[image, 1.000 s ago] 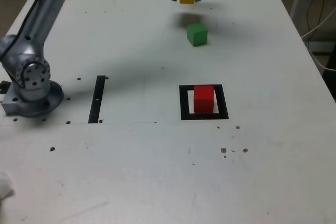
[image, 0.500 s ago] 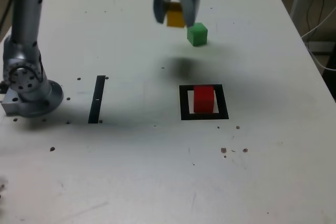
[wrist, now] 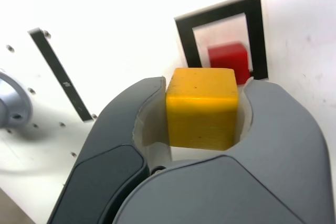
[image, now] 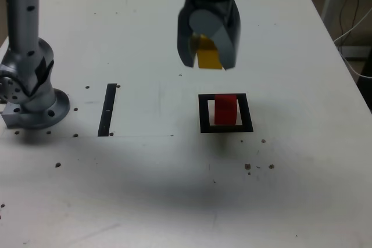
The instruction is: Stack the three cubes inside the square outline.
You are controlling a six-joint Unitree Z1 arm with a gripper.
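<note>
Pincer (image: pixel 207 57): clamped on yellow cube (image: pixel 208 59), raised above the surface (image: pixel 290 190). Red cube (image: pixel 226 110): inside square outline (image: pixel 203 114), nearer the camera and slightly to the exterior view's right of the pincer. Judged next: carry yellow there, lower onto red. Green cube: hidden.

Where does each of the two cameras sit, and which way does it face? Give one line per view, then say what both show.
Exterior view: off the arm, above one table edge, looking down across the table; shows arm base and gripper.
Wrist view: on the wrist, looking past the gripper towards the table; its jaws and part of the arm base show.
Shared: yellow cube, red cube, square outline, black strip.
</note>
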